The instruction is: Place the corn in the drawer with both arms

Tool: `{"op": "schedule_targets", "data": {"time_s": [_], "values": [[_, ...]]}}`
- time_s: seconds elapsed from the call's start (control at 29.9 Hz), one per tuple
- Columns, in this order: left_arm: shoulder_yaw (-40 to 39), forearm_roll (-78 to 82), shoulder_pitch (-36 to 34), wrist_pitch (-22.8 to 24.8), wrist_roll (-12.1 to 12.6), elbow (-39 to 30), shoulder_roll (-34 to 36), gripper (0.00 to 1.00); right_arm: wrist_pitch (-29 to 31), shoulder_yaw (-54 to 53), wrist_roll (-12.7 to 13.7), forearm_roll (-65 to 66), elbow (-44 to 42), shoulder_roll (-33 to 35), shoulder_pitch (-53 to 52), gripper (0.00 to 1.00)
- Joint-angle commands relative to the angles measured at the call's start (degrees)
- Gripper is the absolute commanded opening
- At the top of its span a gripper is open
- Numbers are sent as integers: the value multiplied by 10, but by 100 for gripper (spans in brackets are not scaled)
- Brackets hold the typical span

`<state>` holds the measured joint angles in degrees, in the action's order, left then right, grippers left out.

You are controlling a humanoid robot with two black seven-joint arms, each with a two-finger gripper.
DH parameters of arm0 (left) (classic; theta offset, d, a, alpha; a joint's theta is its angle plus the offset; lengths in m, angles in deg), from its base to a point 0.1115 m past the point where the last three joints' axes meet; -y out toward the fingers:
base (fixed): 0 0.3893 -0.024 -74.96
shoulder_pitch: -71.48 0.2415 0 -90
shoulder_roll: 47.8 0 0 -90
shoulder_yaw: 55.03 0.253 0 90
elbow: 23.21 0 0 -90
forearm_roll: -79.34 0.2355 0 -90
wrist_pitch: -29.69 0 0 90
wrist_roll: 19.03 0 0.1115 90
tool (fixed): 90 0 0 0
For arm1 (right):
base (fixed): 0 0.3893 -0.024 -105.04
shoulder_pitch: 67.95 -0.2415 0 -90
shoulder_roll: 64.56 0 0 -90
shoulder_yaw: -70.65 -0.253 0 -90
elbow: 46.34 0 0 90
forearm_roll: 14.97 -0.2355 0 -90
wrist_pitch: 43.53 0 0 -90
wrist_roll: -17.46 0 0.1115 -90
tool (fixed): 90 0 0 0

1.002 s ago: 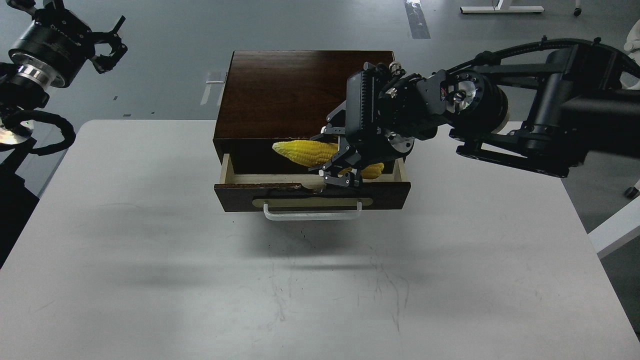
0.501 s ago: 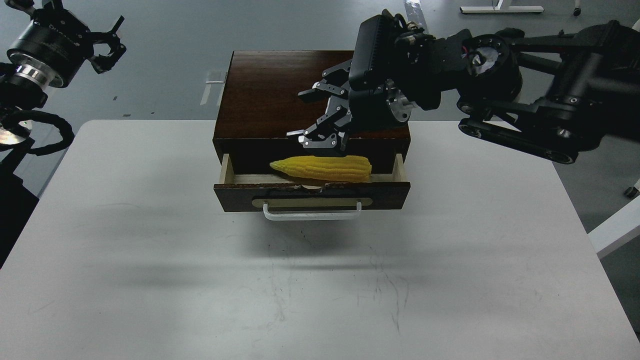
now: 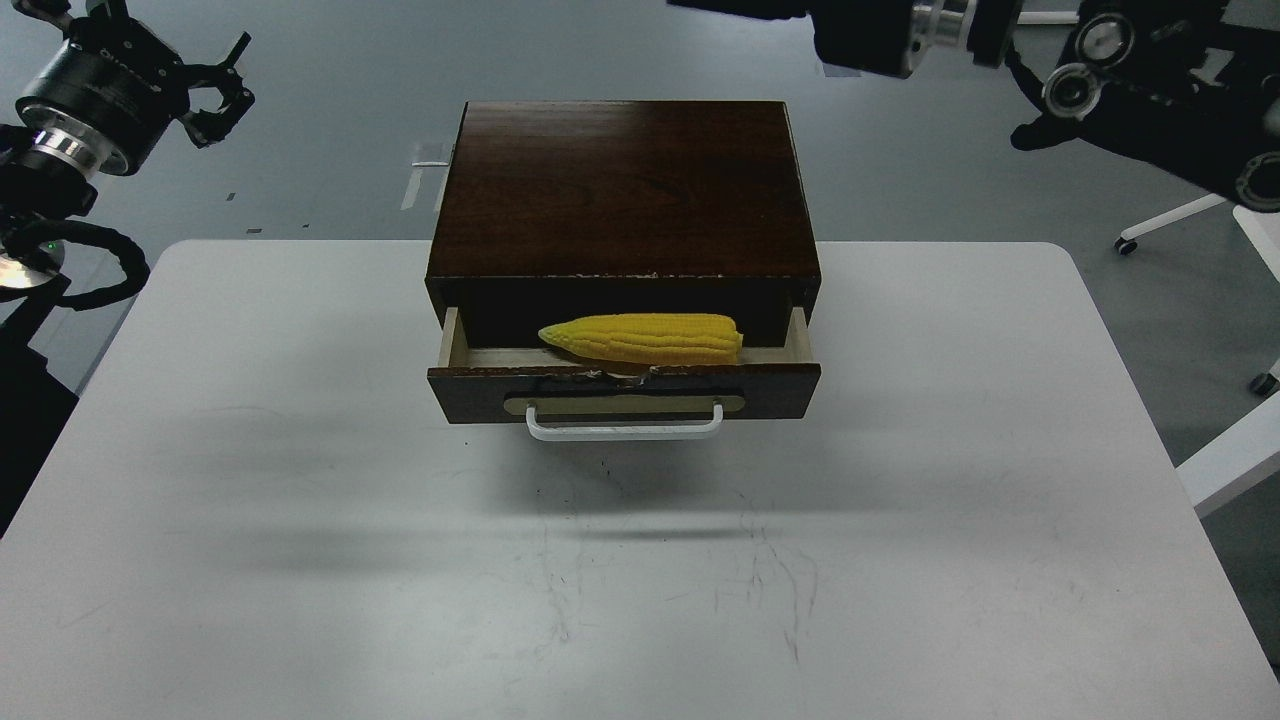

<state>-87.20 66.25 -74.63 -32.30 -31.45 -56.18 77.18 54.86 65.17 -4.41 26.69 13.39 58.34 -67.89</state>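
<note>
The yellow corn (image 3: 642, 339) lies on its side inside the open drawer (image 3: 470, 393), tip pointing left, with nothing holding it. The drawer has a dark front with a white handle (image 3: 625, 432) and is pulled out a little from the dark wooden cabinet (image 3: 620, 180). My left gripper (image 3: 226, 82) hangs at the far upper left, well off the table, with its claws apart and empty. My right arm (image 3: 1100, 60) is raised along the top edge; its gripper end is cut off by the frame.
The cabinet stands at the back middle of a white table (image 3: 300, 500). Grey floor lies behind it. A white desk corner (image 3: 1235, 460) and chair legs (image 3: 1170, 220) are off to the right.
My right gripper let go of the corn, which settled flat in the drawer. The right arm then rose up and back, taking its gripper out of view. The left arm has not moved.
</note>
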Motion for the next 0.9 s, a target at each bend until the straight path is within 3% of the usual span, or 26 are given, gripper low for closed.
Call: {"op": "schedule_targets", "data": {"time_s": [0.0, 0.2, 0.47, 0.63, 0.87], "values": [[-1, 0, 0, 0, -1, -1, -3, 98, 0, -15, 0, -163, -41, 24, 12, 100], [-2, 0, 0, 0, -2, 0, -11, 98, 0, -44, 1, -355, -83, 54, 61, 100], [-1, 0, -3, 0, -1, -1, -13, 98, 0, -169, 6, -625, -105, 90, 214, 100], [-1, 0, -3, 0, 0, -1, -11, 98, 3, -203, 2, -636, -106, 97, 273, 100], [-1, 0, -2, 0, 0, -1, -13, 98, 1, -203, 1, -635, -107, 98, 278, 100]]}}
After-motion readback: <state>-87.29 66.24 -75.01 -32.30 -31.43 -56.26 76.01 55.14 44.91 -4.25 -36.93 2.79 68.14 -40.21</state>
